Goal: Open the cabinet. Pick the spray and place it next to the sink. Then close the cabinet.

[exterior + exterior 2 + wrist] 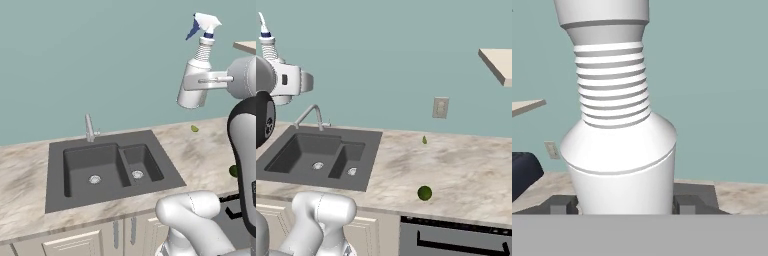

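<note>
The gripper (200,80) is pinching the spray bottle (196,82) by its body, fingers (562,204) closing on either side — bottle upright, held in the air well above the marble counter (200,150), up and to the right of the sink (107,167). Ribbed neck and blue nozzle tip are showing above the hand. Step in hand, by my read: carrying the spray toward a spot beside the sink; the cabinet still needs closing. Next move calls for lowering onto bare counter just right of the small basin, keeping the bottle vertical, avoiding the lime (425,193) and the small green item (424,140) near the wall — then releasing.
</note>
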### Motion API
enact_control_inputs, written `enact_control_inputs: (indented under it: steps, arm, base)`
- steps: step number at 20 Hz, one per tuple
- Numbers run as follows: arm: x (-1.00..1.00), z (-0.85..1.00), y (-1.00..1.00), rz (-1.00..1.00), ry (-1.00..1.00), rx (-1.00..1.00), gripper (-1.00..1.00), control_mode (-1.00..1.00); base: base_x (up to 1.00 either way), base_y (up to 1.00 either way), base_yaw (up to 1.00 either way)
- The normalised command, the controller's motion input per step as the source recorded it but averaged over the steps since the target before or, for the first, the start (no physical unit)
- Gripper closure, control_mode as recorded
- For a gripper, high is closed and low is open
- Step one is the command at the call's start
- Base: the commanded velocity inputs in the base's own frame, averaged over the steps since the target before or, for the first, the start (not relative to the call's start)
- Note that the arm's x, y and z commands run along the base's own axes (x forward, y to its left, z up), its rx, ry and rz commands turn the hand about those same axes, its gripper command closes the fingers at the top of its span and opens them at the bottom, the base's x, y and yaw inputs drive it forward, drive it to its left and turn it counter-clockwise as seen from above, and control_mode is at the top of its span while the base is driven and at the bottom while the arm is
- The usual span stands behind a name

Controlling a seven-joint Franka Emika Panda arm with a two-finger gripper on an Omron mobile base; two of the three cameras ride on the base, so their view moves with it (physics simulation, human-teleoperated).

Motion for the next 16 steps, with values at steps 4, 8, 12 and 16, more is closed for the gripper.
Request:
enact_control_inputs:
  steps: [4,8,12,16]
  arm:
    - [0.00,0.00,-0.03,0.00,0.00,0.00,1.00,-1.00]
    - [0.00,0.00,-0.09,0.00,0.00,0.00,1.00,-1.00]
    - [0.04,0.00,-0.01,0.00,0.02,0.00,1.00,-1.00]
    - [0.42,0.00,0.00,-0.01,0.11,0.00,1.00,-1.00]
  base:
    - [0.00,0.00,0.00]
    - [0.00,0.00,0.00]
    - [0.00,0.00,0.00]
    - [0.00,0.00,0.00]
